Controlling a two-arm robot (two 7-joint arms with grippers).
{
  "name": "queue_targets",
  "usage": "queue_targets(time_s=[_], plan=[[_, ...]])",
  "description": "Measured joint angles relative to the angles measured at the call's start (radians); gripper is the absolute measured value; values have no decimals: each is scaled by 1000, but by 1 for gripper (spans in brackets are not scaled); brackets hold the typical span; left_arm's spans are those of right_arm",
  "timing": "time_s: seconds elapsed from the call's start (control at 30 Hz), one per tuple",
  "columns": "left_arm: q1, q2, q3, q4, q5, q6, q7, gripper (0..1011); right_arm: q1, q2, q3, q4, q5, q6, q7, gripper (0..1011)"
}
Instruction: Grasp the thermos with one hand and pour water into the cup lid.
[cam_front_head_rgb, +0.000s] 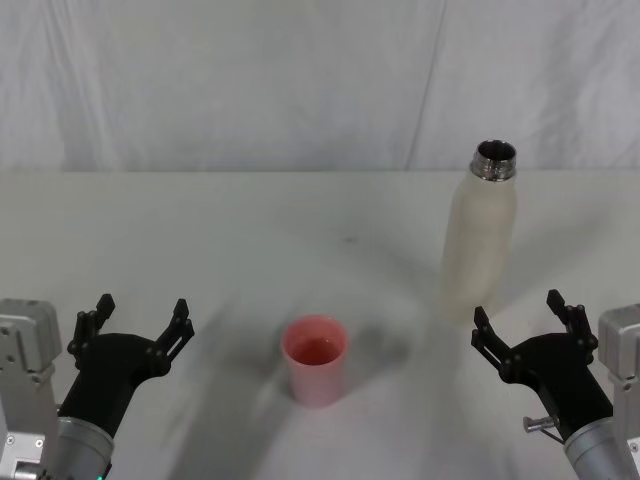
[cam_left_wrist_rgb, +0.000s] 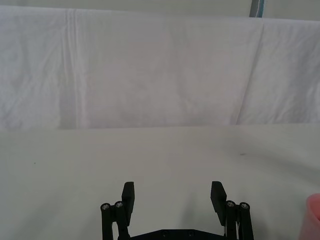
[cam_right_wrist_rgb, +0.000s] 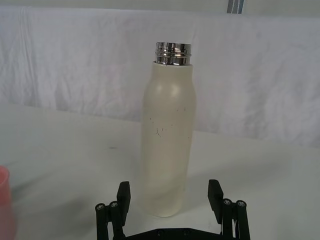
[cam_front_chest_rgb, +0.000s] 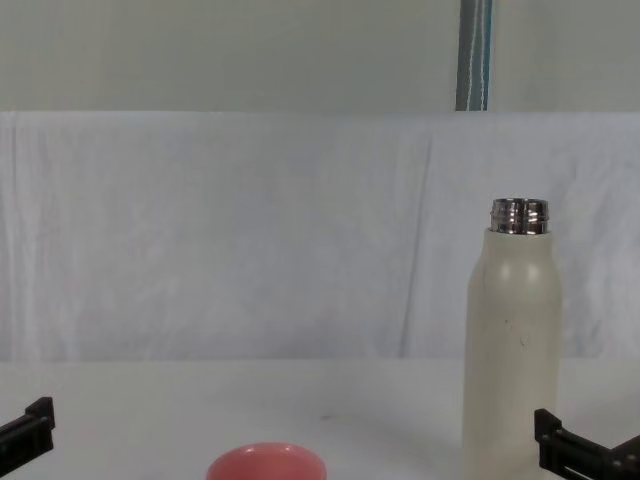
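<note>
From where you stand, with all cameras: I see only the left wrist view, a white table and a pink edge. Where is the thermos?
Observer: The thermos stands upright on the robot's right side of the table, just beyond the open right gripper.
Operator: Does it have a cap?
Observer: No, the steel neck is bare and open.
Operator: And the pink edge, what is it?
Observer: It is the cup lid, upright near the table's middle, between both grippers.
Operator: Is my left gripper near it?
Observer: The left gripper is open, to the cup's left, apart from it.
</note>
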Motion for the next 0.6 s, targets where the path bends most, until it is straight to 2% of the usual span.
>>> queue_targets(time_s=[0.6], plan=[[0, 0, 0, 0, 0, 0, 0, 1001, 0, 0, 0, 0, 0, 0, 0, 1000]])
